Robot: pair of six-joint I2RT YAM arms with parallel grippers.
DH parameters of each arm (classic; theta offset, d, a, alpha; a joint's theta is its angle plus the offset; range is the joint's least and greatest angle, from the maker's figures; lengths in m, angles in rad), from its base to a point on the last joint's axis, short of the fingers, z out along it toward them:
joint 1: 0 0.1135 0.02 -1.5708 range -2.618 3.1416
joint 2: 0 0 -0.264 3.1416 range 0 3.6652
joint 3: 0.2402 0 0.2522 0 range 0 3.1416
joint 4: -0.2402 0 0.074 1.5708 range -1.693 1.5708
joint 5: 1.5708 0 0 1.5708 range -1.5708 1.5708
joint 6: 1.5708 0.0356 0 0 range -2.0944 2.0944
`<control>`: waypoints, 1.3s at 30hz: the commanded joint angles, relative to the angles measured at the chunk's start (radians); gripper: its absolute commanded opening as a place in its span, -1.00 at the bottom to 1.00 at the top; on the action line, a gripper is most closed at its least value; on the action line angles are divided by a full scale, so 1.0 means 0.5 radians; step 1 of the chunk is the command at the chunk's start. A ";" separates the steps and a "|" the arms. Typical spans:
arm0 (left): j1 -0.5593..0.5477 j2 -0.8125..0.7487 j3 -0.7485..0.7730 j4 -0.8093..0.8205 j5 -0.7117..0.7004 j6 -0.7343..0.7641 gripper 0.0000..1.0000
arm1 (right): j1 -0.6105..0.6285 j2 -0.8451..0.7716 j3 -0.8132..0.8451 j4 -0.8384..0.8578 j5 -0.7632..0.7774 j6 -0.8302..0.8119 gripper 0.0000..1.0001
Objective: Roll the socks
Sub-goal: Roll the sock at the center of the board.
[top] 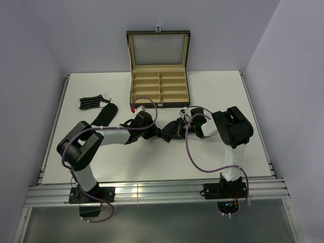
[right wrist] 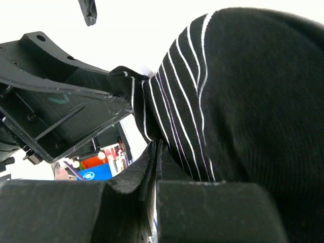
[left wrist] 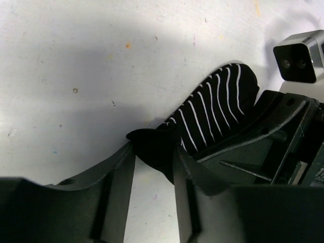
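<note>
Top external view: a striped sock point(top: 167, 132) hangs bunched between the left pincer point(top: 156, 130) and the right pincer point(top: 177, 129), over the worktop point(top: 217, 91). The left pincer is closing on its black end, and the right pincer is clamped on its fabric edge. Beyond the left pincer's outer side lie a second striped sock point(top: 91, 103) and a plain black sock point(top: 107, 114).

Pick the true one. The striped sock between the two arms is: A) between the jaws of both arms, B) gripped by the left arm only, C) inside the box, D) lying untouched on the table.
A: the left gripper is closing its jaws on the striped sock's dark end, and the right gripper has its jaws shut on the fabric.
</note>
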 commanded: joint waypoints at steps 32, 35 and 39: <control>-0.153 0.280 0.543 -0.823 -0.235 0.170 -0.59 | 0.522 -0.825 0.199 -1.152 1.660 -0.732 -0.28; -0.156 0.267 0.528 -0.802 -0.229 0.167 -0.59 | 0.583 -0.800 0.202 -1.177 1.709 -0.713 -0.28; -0.153 0.274 0.525 -0.796 -0.223 0.161 -0.59 | 0.629 -0.773 0.220 -1.202 1.731 -0.692 -0.28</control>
